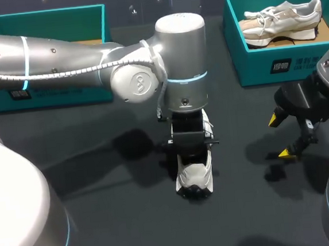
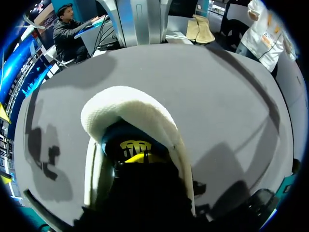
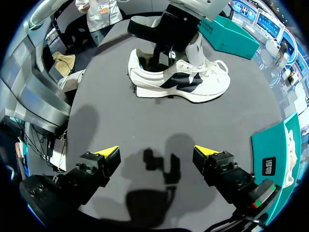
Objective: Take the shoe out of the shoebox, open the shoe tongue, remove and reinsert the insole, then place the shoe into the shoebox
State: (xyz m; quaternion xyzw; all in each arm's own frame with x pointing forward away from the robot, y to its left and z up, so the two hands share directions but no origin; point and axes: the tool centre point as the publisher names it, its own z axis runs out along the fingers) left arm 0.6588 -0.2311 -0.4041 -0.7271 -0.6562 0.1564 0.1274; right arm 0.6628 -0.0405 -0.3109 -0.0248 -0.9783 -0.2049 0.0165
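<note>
Shoe (image 1: 195, 175), soft and light, was laid near the table's (image 1: 121, 219) middle; the stiffer heel collar was judged the best hold. The left gripper (image 2: 137, 153) was apparently sunk in its opening, its jaws shut; the right gripper (image 3: 157, 153) was spread, empty.

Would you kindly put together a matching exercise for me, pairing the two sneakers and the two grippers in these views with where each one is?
Things:
1. white sneaker with black side panels
2. beige and white sneaker
3. left gripper
4. right gripper

Places:
A. hovering open above a bare part of the dark table
B. lying in the teal cardboard shoebox at the right
C. down inside the heel opening of a shoe
D. standing on its sole at the table's middle

Pairs: 1-D, 2-B, 3-C, 4-A
</note>
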